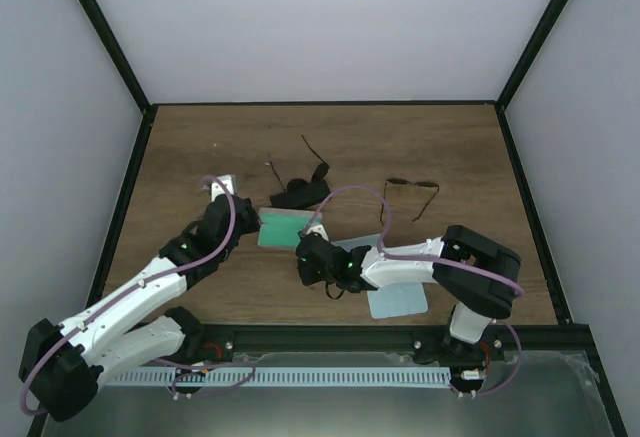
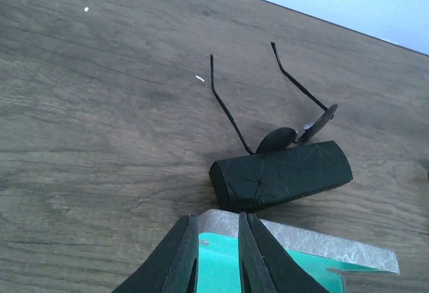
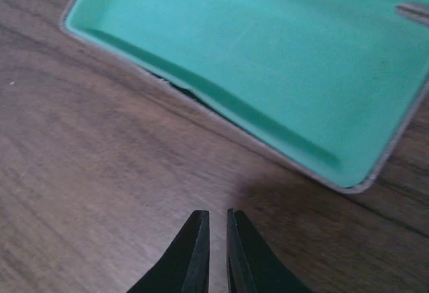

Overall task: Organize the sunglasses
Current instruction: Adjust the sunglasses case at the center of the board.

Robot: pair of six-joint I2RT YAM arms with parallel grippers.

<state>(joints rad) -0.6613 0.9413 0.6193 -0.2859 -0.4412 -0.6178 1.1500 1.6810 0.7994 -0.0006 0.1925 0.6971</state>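
Observation:
One pair of sunglasses (image 1: 318, 170) leans on the far side of a black case (image 1: 300, 196), its thin arms pointing away; in the left wrist view the sunglasses (image 2: 280, 139) stand just behind the black case (image 2: 281, 176). A second pair of sunglasses (image 1: 410, 185) lies open further right. An open case with a teal lining (image 1: 283, 227) lies between my arms. My left gripper (image 2: 218, 239) hovers at the corner of the teal-lined case (image 2: 315, 243), jaws slightly apart and holding nothing. My right gripper (image 3: 218, 222) is slightly open and empty over bare wood, just short of the case (image 3: 268, 72).
A light blue cloth (image 1: 397, 301) lies near the front right, partly under my right arm. Another pale cloth (image 1: 362, 243) shows behind that arm. Black frame rails border the wooden table (image 1: 200, 147) on all sides.

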